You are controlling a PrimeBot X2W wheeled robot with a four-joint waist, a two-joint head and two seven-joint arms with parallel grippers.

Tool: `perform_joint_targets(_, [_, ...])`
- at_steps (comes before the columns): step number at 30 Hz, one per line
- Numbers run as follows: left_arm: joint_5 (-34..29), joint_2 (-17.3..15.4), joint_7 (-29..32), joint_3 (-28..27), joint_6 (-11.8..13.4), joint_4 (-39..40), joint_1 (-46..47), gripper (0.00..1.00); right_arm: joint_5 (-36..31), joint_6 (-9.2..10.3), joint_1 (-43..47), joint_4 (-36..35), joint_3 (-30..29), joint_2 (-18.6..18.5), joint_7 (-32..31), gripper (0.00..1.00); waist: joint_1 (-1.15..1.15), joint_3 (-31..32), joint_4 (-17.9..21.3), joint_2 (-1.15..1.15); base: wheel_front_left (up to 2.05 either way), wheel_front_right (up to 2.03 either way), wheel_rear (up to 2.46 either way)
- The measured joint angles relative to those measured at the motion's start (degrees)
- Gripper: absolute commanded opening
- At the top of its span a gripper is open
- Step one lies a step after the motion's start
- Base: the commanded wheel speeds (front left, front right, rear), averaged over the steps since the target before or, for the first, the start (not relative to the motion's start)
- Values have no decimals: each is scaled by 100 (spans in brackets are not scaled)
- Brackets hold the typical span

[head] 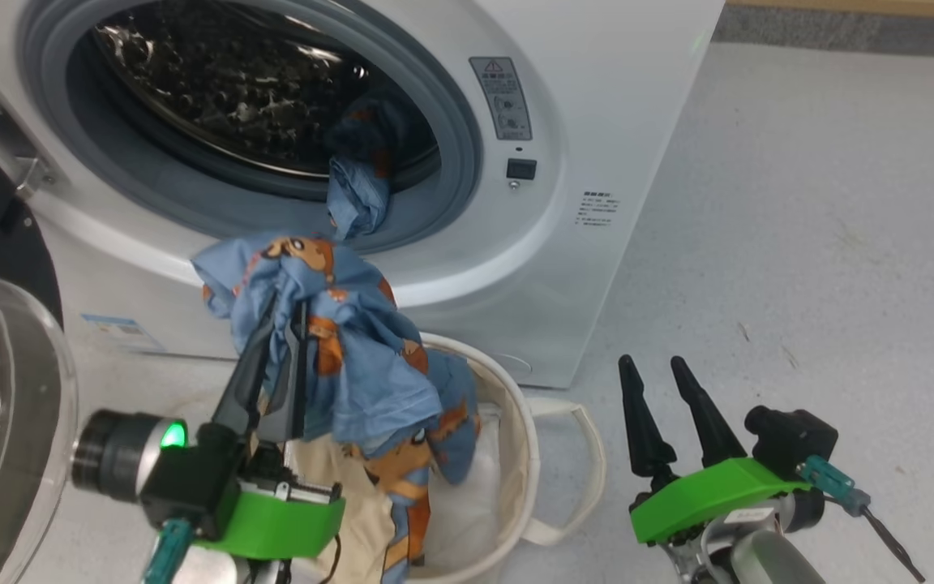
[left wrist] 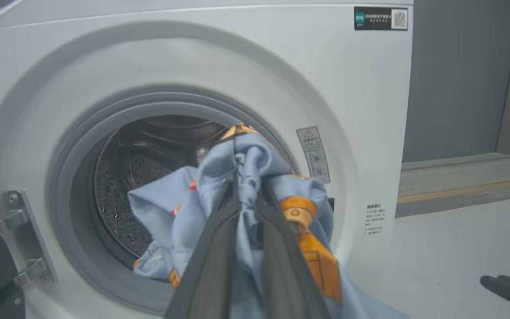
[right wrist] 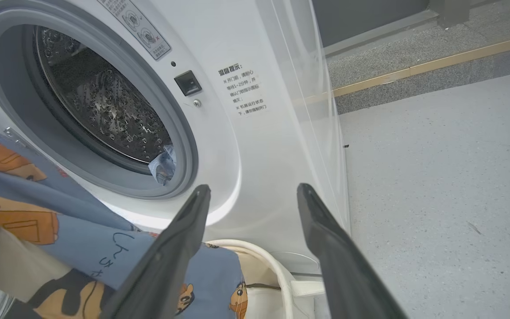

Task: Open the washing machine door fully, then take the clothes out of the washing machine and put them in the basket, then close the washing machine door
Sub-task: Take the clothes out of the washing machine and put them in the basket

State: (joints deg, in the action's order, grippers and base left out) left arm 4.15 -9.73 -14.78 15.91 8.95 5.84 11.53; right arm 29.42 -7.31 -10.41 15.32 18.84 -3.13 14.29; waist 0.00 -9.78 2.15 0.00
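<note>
1. Nearest you, the left gripper (head: 284, 312) is clamped on a blue garment (head: 362, 357). Both dark fingers run up into the bunched cloth, and the left wrist view shows the fabric pinched between them.
2. Over on your right, the right gripper (head: 652, 363) hangs empty with its fingers spread apart, tips pointing toward the washer's lower corner. It is just beside the basket but not touching it.
3. The basket (head: 516, 389) sits on the floor between the two grippers, right against the front of the machine, with one loop handle sticking out toward the right gripper.
4. That blue garment, with its orange and brown cartoon print, hangs from the left fingers above the basket, and its lower end trails down inside the rim.
5. At lower left, the washing machine door (head: 21, 381) is swung wide open on its hinge, its clear dome facing you and its black ring above it.
6. Behind the basket stands the washing machine (head: 597, 122), with its drum mouth uncovered.
7. Look into that mouth — a second garment (head: 357, 203) is draped over the grey seal at the right side, part in the drum and part out.
8. Farther right, pale grey floor (head: 799, 243) runs back to a darker strip.
</note>
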Motion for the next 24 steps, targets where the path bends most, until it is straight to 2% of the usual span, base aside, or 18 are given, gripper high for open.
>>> perform_joint_targets(12, [1,191,5,204,-363,-1704,-43,0,-67,0,-142,-41,-60,0,0,100,0,-332,45,0,0,0,0])
perform_joint_targets(24, [0,492,5,346,-715,-3862,1045,0,-102,0,-424,-183,-49,-1,0,100,0,-850,203,0,0,0,0])
